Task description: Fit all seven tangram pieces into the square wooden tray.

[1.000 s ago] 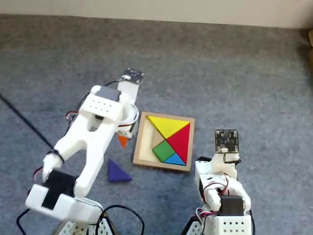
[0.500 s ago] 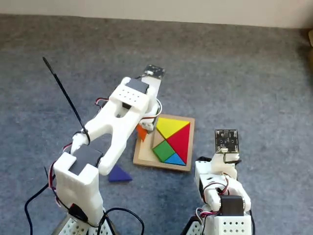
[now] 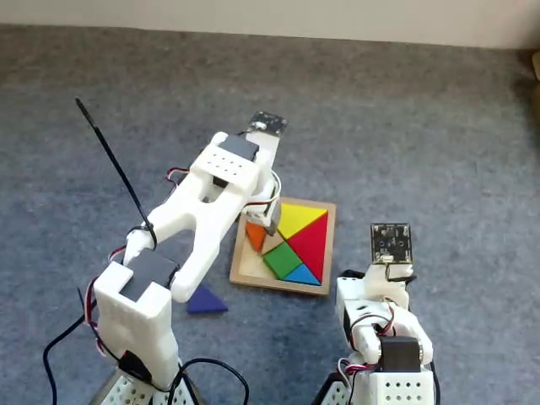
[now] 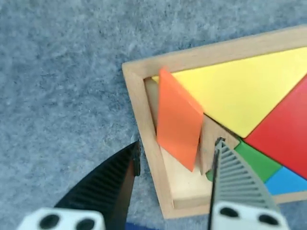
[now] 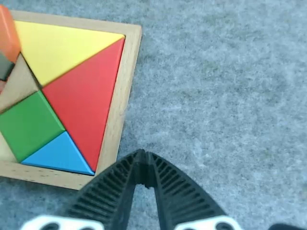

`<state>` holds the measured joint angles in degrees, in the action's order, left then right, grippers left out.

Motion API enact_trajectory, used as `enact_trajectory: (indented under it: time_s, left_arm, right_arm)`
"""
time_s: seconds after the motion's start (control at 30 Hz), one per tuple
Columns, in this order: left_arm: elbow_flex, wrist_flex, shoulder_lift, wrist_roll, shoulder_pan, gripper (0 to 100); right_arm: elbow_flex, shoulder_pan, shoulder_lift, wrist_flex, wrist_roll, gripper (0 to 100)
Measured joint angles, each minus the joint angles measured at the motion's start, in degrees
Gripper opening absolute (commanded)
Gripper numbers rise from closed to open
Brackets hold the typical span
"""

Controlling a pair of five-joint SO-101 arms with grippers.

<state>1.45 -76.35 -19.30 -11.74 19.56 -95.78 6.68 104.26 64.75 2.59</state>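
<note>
Jaws of the left gripper stand spread and released, one either side of the orange parallelogram piece, which lies askew in the left part of the square wooden tray. Its right side holds a large yellow triangle, a large red triangle, a green square and a small light blue triangle. A dark blue triangle lies on the grey carpeted tabletop, left of the tray. With jaws clenched, the right gripper hangs by the tray's near right corner.
</note>
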Motion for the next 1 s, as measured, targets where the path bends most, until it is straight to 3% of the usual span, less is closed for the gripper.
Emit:
enact_trajectory:
  time_s: [0.37,0.67,1.0]
  left_arm:
    - [-0.18,-0.88,0.0,0.0,-0.18,24]
    - [-0.18,5.89,-1.41,0.09,-6.77,24]
    - [-1.23,5.98,-5.01,0.09,-7.21,24]
  right_arm:
    - [0.0,0.0,0.0,0.0,0.0,0.5]
    - [0.0,0.0,0.0,0.0,0.0,0.5]
    - [0.0,0.0,0.0,0.0,0.0,0.5]
